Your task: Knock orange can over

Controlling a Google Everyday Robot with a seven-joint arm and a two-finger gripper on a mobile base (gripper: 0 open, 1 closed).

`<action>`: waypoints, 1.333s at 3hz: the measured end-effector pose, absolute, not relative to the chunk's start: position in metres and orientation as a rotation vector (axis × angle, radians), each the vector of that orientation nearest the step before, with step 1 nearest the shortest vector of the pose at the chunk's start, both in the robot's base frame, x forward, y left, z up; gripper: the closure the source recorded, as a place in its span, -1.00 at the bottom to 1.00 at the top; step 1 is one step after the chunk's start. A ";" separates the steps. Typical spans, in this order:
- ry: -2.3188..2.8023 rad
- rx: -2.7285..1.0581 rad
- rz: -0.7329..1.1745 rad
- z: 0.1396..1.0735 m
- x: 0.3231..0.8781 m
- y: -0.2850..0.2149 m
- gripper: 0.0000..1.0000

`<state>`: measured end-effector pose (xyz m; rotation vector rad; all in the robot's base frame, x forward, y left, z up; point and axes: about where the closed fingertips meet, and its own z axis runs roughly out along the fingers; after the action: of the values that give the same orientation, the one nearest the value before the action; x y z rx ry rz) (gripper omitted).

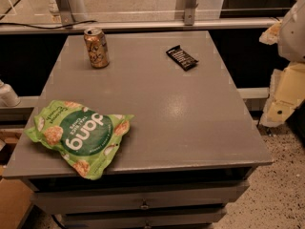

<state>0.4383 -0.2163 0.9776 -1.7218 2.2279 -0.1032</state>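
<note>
The orange can stands upright near the back left corner of the grey table. It is shiny orange-gold with dark print and a silver top. My gripper shows as pale cream and white parts at the right edge of the view, beyond the table's right side. It is far from the can and touches nothing on the table.
A flat black snack bar lies at the back right of the table. A big green chip bag lies at the front left, overhanging the edge. Drawers sit under the tabletop. A rail runs behind the table.
</note>
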 end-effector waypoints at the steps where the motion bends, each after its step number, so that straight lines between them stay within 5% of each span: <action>1: 2.228 -1.722 -0.103 0.978 0.438 -0.216 -1.00; 4: 2.122 -1.548 0.128 0.964 0.492 -0.159 -1.00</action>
<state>0.4922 -0.1591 0.9639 -1.5477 2.1219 0.1280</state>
